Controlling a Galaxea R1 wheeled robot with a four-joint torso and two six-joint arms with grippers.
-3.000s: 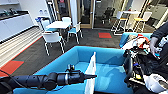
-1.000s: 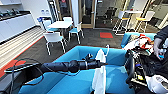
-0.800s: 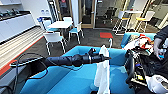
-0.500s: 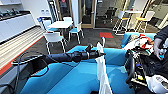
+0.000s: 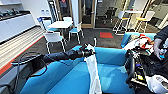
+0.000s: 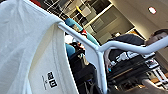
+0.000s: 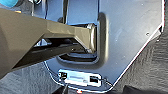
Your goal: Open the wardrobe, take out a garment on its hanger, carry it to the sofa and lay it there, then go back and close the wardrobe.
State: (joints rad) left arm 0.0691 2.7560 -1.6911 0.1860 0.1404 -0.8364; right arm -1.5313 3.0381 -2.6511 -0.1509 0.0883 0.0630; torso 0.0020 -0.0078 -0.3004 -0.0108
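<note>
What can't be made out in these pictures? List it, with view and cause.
- Head view: lower end of the garment, hanging from the left tool, is cut off by the bottom edge; contact with the sofa unclear.
- Left wrist view: label print inside the garment is too blurred to read.
- Left wrist view: the hanger's stem runs off the picture's edge.

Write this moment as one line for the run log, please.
stage: at sofa | left gripper: holds hanger | garment: hanging over seat
</note>
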